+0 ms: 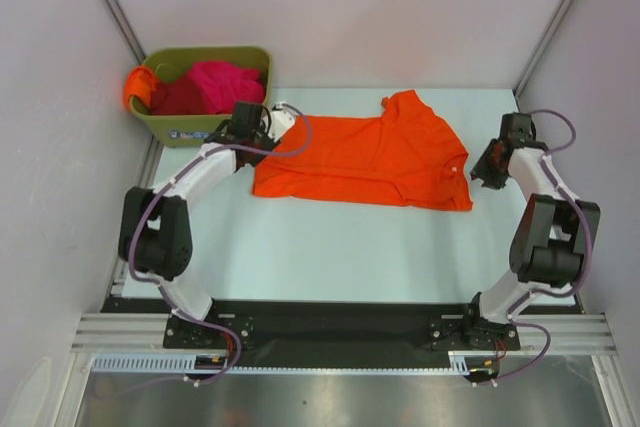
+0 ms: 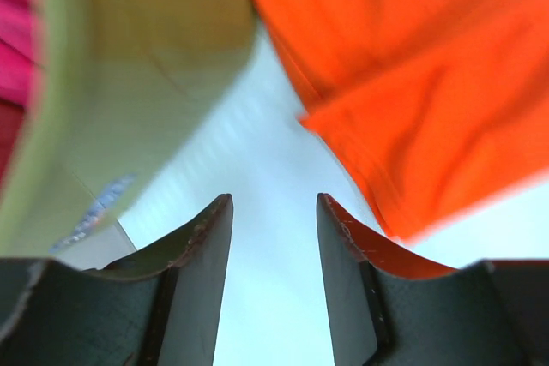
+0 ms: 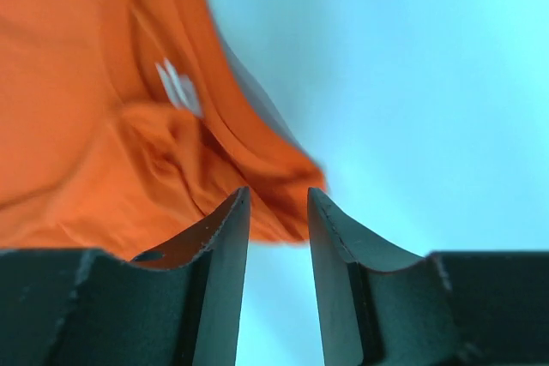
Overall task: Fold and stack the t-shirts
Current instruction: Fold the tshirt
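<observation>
we found left gripper (image 2: pixel 274 205) and right gripper (image 3: pixel 279 196) parted, empty; orange t-shirt (image 1: pixel 360 159) lay just beside each. fold pending, we judged; next, pinch its edges.

Nothing legible shows anywhere. A pale sticker (image 1: pixel 186 133) on the front wall of the green bin (image 1: pixel 215 50) bears small marks, too tiny and blurred to read. A white tag (image 3: pixel 177 85) inside the neck of the orange shirt (image 1: pixel 360 157) is equally blurred.
</observation>
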Action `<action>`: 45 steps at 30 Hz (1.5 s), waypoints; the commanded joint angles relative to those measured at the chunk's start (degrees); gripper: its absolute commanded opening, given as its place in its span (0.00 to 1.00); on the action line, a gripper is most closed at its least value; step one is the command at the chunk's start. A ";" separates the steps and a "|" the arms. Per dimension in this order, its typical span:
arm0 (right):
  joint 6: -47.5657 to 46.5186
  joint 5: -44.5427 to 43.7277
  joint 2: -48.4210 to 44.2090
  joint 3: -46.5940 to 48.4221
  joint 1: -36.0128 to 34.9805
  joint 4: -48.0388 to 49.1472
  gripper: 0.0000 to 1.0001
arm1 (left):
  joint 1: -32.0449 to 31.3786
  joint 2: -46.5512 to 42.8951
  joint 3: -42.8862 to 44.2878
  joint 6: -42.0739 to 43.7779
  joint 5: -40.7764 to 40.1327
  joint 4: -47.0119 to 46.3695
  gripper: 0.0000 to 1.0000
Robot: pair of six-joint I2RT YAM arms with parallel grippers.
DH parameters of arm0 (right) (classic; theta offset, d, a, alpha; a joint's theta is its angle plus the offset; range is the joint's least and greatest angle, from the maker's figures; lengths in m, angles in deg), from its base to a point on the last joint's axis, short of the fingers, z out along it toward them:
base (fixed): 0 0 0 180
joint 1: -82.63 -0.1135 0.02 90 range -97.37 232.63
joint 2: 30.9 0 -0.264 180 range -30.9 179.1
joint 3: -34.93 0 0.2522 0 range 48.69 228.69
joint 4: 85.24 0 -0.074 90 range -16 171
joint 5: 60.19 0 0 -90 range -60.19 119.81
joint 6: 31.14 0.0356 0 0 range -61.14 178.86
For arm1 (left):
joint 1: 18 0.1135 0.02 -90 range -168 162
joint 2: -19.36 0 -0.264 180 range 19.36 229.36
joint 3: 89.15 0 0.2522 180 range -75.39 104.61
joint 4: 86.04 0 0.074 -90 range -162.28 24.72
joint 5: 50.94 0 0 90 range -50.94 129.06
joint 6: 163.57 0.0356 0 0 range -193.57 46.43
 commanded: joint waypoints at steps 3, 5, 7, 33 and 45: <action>5.98 4.03 -7.06 -10.23 0.70 0.40 0.41 | -1.04 -4.45 -11.62 9.85 3.79 2.02 0.51; 6.25 4.29 -7.15 -11.83 0.96 1.28 0.44 | -1.13 -4.19 -13.82 11.09 3.00 -0.97 0.52; 6.25 5.87 -6.80 -13.06 1.31 3.21 0.46 | -1.22 -3.14 -13.83 11.80 3.17 -2.55 0.55; 3.88 -1.51 -4.77 -13.33 5.62 1.91 0.00 | -1.75 -0.83 -17.78 10.13 1.68 -3.98 0.00; 4.31 -0.37 -11.54 -17.19 6.50 -6.62 0.00 | -1.75 -15.25 -25.78 9.43 4.75 11.66 0.01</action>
